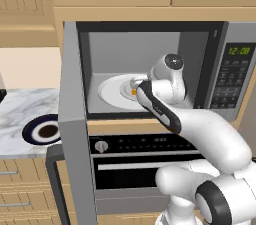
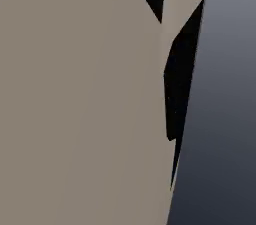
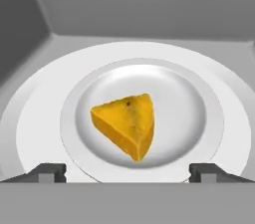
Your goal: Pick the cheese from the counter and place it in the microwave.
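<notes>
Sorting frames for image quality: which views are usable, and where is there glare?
Left base view: evenly lit, slightly soft. Right base view: flat beige and dark surfaces, nothing legible. Hand view: sharp; bright sheen on the white round plate behind the yellow-orange cheese wedge.

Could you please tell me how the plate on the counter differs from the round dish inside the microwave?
The plate on the counter is dark blue with a white centre and a dark spot in its middle; the dish in the microwave is plain white. The plate carries no food, while the dish holds the cheese. The plate sits in the open; the dish sits enclosed by grey walls. Both are round and lie flat.
</notes>
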Tool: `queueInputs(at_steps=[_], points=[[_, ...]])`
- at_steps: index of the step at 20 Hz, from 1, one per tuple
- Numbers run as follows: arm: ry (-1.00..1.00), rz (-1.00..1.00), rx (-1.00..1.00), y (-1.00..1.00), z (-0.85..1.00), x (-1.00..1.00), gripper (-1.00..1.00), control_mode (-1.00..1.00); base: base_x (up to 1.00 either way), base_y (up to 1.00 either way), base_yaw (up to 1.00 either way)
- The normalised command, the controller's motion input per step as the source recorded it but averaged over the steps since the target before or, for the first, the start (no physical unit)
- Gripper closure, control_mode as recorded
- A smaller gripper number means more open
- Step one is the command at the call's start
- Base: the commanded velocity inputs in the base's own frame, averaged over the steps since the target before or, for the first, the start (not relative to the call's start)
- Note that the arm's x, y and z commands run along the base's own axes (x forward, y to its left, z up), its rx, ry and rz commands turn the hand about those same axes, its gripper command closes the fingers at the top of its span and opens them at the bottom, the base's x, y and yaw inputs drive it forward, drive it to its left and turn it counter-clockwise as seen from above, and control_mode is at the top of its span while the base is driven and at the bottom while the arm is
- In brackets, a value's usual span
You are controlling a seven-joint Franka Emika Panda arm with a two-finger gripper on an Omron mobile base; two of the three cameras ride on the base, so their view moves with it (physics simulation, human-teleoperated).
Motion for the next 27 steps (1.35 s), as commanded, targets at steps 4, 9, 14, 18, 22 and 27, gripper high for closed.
queueInputs(at_steps=[4,9,14,18,22,27], points=[[-0.05,0.0,0.01,0.0,0.27,-0.84,-1.0,-1.0,0.0,0.0,0.0],[0.0,-0.01,0.01,-0.15,0.65,-0.94,-1.0,-1.0,0.0,0.0,0.0],[0.05,-0.05,0.01,-0.06,0.39,-1.0,-1.0,-1.0,0.0,0.0,0.0],[0.04,-0.06,0.0,-0.06,0.19,-1.0,-1.0,-1.0,0.0,0.0,0.0],[0.04,-0.08,0.0,-0.08,0.04,-1.0,-1.0,-1.0,0.0,0.0,0.0],[0.02,-0.02,0.0,-0.17,0.0,-1.0,-1.0,-1.0,0.0,0.0,0.0]])
